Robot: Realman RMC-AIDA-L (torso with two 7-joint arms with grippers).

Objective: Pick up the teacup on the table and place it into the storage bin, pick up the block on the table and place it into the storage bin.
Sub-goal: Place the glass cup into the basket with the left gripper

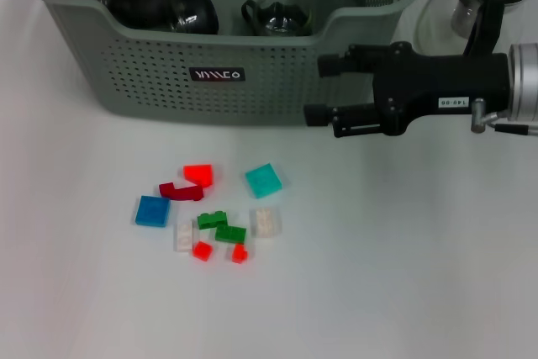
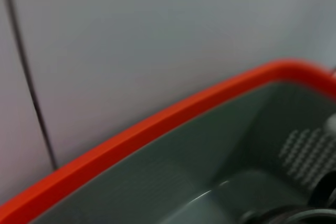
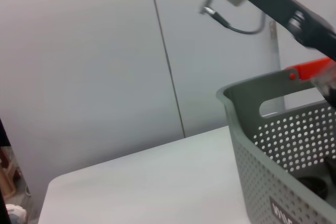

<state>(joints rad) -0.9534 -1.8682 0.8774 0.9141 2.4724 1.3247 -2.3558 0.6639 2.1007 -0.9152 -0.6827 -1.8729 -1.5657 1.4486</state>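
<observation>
Blocks (image 1: 214, 212) lie well left of right gripper (image 1: 315, 90).

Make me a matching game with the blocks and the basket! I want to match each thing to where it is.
Things:
1. blue block
2. teal block
3. basket
4. right gripper

Places:
A. in front of the basket's right end
B. at the back of the table
C. leftmost in the block pile
D. rightmost in the block pile

Pairs: 1-C, 2-D, 3-B, 4-A

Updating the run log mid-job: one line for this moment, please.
right gripper: open, empty, by bin front | cups: in bin | blocks: on table
</observation>
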